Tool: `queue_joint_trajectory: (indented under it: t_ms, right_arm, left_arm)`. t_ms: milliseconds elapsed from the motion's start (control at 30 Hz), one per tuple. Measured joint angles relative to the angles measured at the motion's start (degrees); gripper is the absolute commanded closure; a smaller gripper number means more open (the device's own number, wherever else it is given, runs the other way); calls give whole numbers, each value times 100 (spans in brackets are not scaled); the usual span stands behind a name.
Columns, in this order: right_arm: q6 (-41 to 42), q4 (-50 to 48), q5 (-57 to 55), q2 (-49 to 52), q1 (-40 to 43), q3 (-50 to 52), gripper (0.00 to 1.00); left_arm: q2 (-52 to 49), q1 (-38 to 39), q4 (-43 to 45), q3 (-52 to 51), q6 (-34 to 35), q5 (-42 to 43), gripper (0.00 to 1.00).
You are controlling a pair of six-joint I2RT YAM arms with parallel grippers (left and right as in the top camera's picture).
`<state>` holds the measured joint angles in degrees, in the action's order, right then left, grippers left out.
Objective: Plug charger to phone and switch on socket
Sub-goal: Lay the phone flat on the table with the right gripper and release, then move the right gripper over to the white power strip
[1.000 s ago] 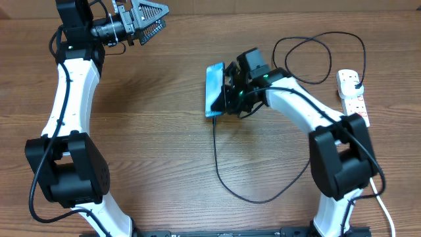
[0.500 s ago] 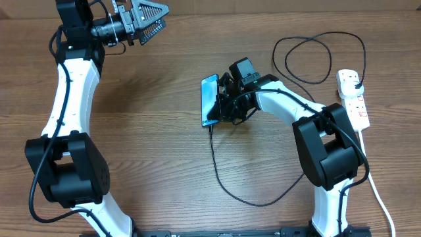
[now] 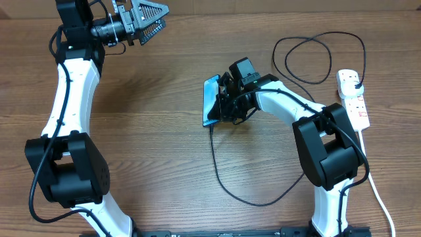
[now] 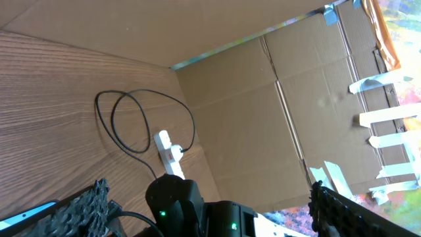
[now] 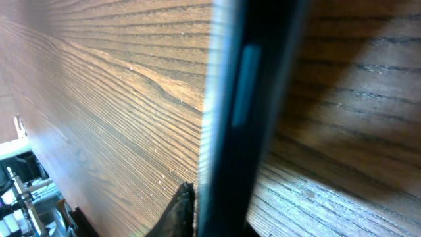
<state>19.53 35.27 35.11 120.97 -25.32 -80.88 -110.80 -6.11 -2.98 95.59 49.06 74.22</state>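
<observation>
While the right claw (image 3: 225,100) pinches the phone (image 3: 210,100) across its thickness at one long edge, the phone stands tipped up on edge near mid-surface (image 3: 164,131), blue screen facing left. The right wrist view shows only the phone's dark side rail up close and wood grain behind. The charger (image 3: 212,151) runs from the phone's lower end down in a big loop toward the robot, then passes behind the right arm. A second loop sits at the far right and leads to the socket (image 3: 355,105), which lies along the right edge. The black plug looks seated at its far end. The tip meets the phone's bottom edge, but whether it is fully in is too small to tell. The left claw (image 3: 148,20) hangs spread wide and empty, high at far left, well apart from everything.

Step in hand: setting the phone, charger attached, down on the table, likely near done. Next move calls for letting go without tugging the cable, then reaching right to press a red switch on the socket.
</observation>
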Motion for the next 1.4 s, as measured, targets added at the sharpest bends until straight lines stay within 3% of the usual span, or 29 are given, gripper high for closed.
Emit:
queue_joint_trajectory:
  t_ms: [333,633,867,967,1100,1200,1333,1400]
  right_arm:
    - [-17,133,-369,0,0,0,72]
    - [-4,319,-1032,0,-2,-7,71]
    - [-2,382,-1294,-7,-28,-57,62]
    - [9,492,-1499,-11,-26,-142,53]
    - [-129,1558,-2415,13,-20,-866,53]
    - [-417,2570,-2715,44,-20,-1996,51]
    - [-577,3971,-3097,48,31,-3381,32]
    - [-586,4505,-3366,35,142,-3886,16]
  left_arm:
    - [0,0,-2,0,2,0,0]
    - [0,0,-2,0,2,-15,0]
    - [0,0,0,0,0,-15,1]
    - [0,0,0,0,2,-13,1]
    - [0,0,2,0,0,-22,0]
    - [0,0,0,0,0,-39,0]
    - [0,0,-2,0,0,-37,0]
    - [0,0,2,0,0,-42,1]
